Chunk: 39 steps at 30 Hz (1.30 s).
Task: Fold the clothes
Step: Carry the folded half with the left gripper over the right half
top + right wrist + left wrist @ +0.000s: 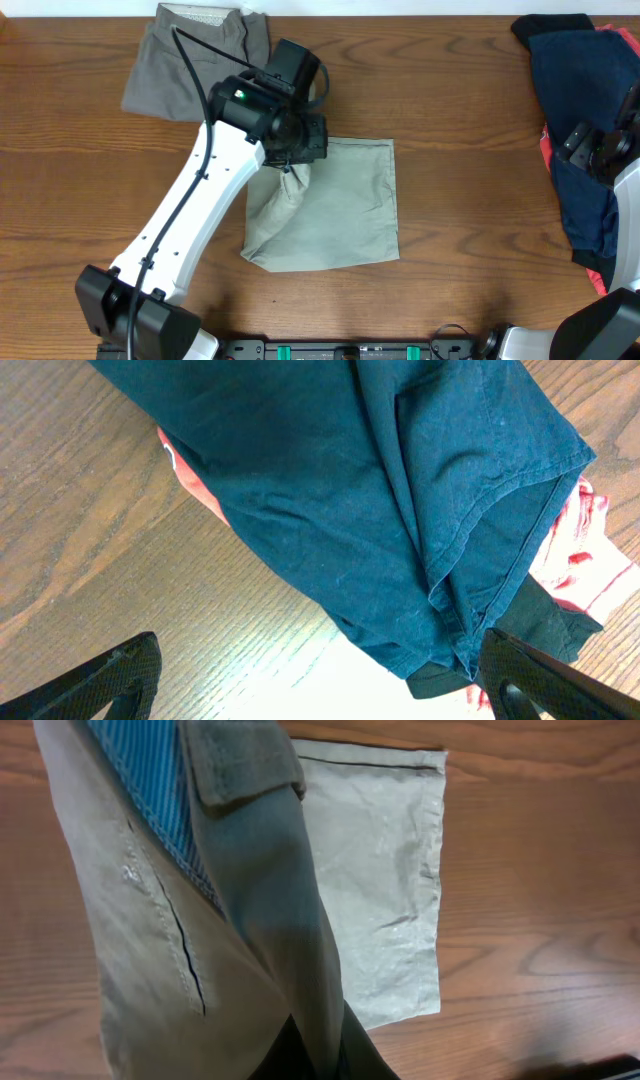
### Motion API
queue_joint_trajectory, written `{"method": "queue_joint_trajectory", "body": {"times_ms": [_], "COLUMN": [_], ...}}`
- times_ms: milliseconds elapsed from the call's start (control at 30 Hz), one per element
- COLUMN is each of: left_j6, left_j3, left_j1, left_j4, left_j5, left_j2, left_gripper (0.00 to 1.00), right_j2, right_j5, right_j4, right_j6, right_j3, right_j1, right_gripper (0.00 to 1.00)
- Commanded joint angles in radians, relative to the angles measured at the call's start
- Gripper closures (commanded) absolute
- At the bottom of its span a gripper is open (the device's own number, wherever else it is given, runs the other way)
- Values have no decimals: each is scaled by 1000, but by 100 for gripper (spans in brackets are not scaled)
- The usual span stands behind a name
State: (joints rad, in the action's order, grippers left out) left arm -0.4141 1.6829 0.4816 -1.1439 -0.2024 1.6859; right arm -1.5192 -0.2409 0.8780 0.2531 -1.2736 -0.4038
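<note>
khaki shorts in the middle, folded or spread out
Partly folded: the khaki shorts lie in a compact square, but the left end effector holds the waistband end bunched and lifted.

shorts (340, 210): pale khaki-green | waistband (140, 770): blue striped | pile (575, 110): navy, red

A brown wooden table (450, 90) was shown from above, its grain running from side to side. Pale khaki-green shorts (345, 215) were laid near its middle, folded to a rough rectangle, with the far-left part lifted off the wood. Darker grey shorts (170, 75) were spread at the far left edge, apart from them. A heap of navy, black and red garments (572, 95) was piled at the right edge.
</note>
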Motion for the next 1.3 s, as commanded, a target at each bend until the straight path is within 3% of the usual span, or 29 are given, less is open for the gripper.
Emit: {"method": "queue_joint_trajectory", "body": {"times_ms": [0,1267], "left_j6": [16,-142], "left_j3": [24,-6], "left_j1": [39,277], "left_j4": [23,231], "left_j5": [4,4], "left_j2": [-13,284], "left_gripper": [94,94], "right_j2": [8,8], "right_j5": [-13,-13], "right_j4": [2,2], "right_j6": [12,12], "right_j3": [-3,-3], "right_j1": [-8,-8], "right_gripper": [1,1]}}
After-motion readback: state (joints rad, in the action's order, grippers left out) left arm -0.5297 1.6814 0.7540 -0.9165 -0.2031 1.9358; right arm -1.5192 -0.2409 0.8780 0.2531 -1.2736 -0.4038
